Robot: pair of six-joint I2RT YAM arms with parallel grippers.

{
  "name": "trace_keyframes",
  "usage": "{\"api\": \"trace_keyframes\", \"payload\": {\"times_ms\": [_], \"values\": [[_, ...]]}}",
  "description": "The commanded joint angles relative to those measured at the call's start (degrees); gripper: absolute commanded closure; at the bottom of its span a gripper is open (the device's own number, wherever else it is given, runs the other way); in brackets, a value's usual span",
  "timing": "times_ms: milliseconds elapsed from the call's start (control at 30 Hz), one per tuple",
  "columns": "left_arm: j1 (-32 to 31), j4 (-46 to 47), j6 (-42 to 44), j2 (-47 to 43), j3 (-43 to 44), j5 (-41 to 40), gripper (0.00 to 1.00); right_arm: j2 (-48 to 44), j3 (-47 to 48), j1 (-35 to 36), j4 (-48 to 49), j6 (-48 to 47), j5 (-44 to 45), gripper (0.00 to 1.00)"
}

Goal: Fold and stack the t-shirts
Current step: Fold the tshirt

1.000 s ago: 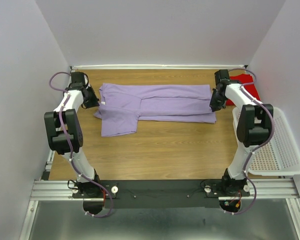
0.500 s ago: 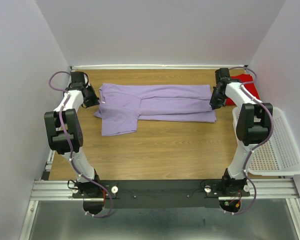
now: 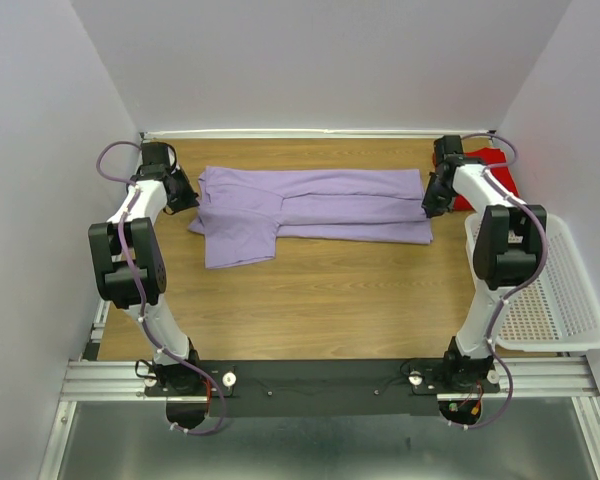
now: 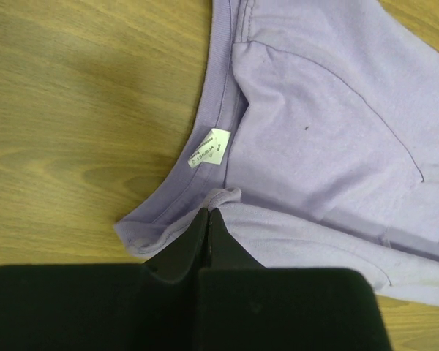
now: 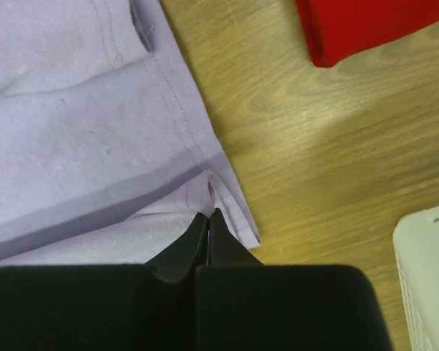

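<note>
The lavender t-shirt (image 3: 315, 207) lies folded lengthwise across the far half of the table, collar end to the left and one sleeve (image 3: 238, 243) sticking out toward the near side. My left gripper (image 3: 192, 196) is shut, pinching a pucker of cloth by the collar (image 4: 218, 102), just below the white label (image 4: 208, 148). My right gripper (image 3: 430, 206) is shut on a fold of the hem corner (image 5: 230, 201). The red t-shirt (image 3: 488, 172) lies folded at the far right corner, partly hidden behind the right arm; its edge (image 5: 366, 25) shows in the right wrist view.
A white perforated basket (image 3: 565, 300) sits at the right edge of the table, its corner (image 5: 428, 270) close to my right gripper. Grey walls close in the left, far and right sides. Bare wood runs between the shirt and the arm bases.
Both grippers have shifted slightly toward the far wall with the cloth still pinched. The shirt's ends have followed a little.
</note>
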Motion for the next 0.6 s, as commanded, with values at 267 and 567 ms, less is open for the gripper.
{"api": "trace_keyframes", "payload": {"times_ms": [267, 567], "values": [[0.8, 4.8, -0.3, 2.9, 0.4, -2.8, 0.98, 4.5, 0.2, -0.7, 3.5, 0.7, 1.8, 0.96], [0.6, 4.1, -0.5, -5.0, -3.2, -7.4, 0.3, -1.6, -1.7, -0.7, 3.4, -0.7, -2.0, 0.54]]}}
